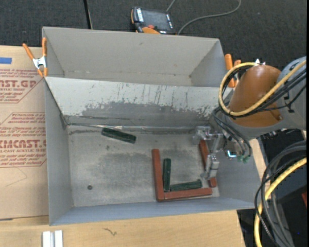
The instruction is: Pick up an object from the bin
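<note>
The gripper (212,164) hangs by the red frame (156,175) at the front right of the bin (113,176). How wide it is cannot be told. It should squeeze one red side firmly, then lift straight.

orange dome, looping cables

an orange dome cover (255,94) is sitting well behind the jaws, with yellow and black cables (223,92) looping around it. at the jaws, the gripper (212,164) is showing bare silver metal, a small green spot (243,158) showing just behind.
</note>
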{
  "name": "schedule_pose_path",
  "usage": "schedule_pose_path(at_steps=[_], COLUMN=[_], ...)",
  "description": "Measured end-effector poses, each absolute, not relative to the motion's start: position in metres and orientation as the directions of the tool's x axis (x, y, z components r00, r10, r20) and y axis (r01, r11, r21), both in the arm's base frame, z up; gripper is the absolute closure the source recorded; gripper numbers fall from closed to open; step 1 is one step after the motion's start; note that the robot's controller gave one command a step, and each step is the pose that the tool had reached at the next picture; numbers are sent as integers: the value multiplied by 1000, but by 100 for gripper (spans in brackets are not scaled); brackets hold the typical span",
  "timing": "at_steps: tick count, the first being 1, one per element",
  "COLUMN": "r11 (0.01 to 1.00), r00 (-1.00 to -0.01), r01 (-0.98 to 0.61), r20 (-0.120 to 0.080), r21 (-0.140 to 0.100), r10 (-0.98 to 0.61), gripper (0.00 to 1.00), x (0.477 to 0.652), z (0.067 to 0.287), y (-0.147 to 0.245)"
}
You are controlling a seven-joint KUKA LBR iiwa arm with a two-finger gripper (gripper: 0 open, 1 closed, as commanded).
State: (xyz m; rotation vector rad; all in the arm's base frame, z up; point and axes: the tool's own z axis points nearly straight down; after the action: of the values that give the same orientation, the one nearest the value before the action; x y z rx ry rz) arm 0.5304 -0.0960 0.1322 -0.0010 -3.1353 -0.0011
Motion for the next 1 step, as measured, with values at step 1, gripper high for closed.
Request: schedule_pose_path(at_steps=[1], r11=[1000], r00=[-1000], r01=[-10], r20=[7], r21=[2], r10=[-10], gripper=[0], x=[497], z=[66], y=[-67])
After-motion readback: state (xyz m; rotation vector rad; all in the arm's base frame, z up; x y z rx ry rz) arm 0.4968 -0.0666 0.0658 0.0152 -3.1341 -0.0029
